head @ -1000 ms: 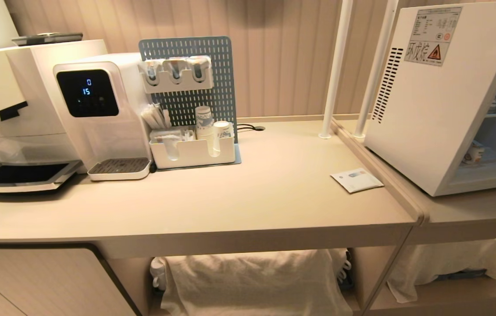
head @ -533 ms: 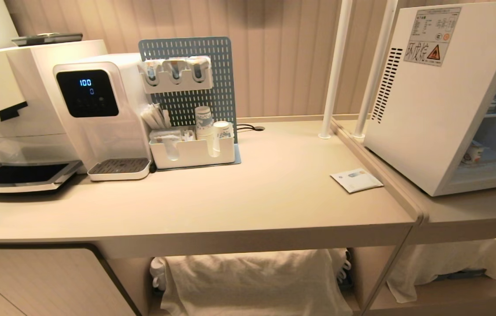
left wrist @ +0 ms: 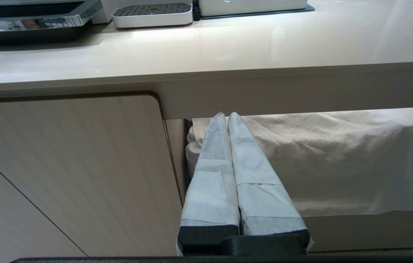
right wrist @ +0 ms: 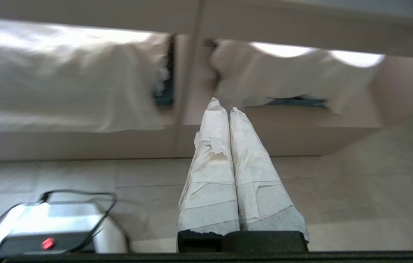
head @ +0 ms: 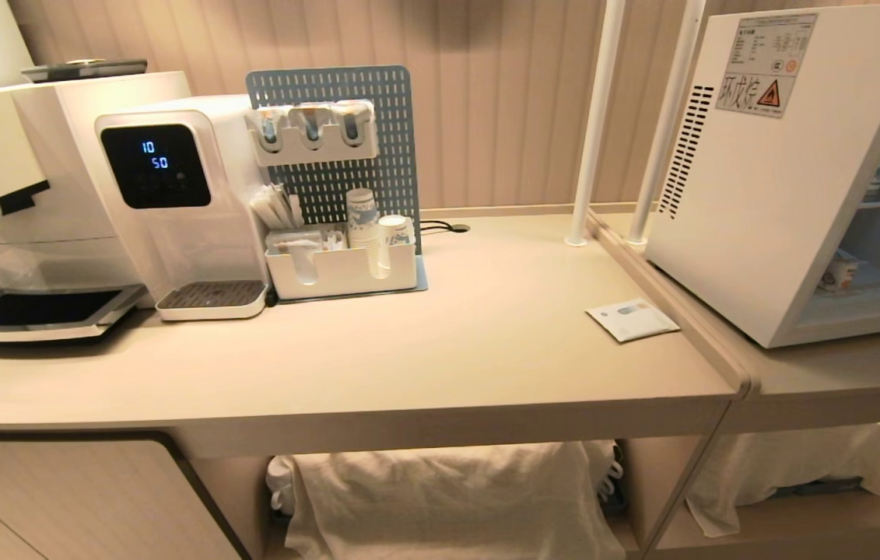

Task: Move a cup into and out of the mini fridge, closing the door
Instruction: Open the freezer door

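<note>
Looks like an office drinks corner: beige counter (head: pixel 440 365), water dispenser (head: pixel 175 202) beside coffee machine (head: pixel 12 194), pegboard (head: pixel 346 148) over a caddy (head: pixel 342 268) of paper cups (head: pixel 366 218), mini fridge (head: pixel 782 171) right, ribbed wall panelling (head: pixel 502 101) behind.

From my remote seat: the mini fridge (head: pixel 766 179) stands open on the surface (head: pixel 447 350), a cup (head: pixel 840 274) inside.
</note>
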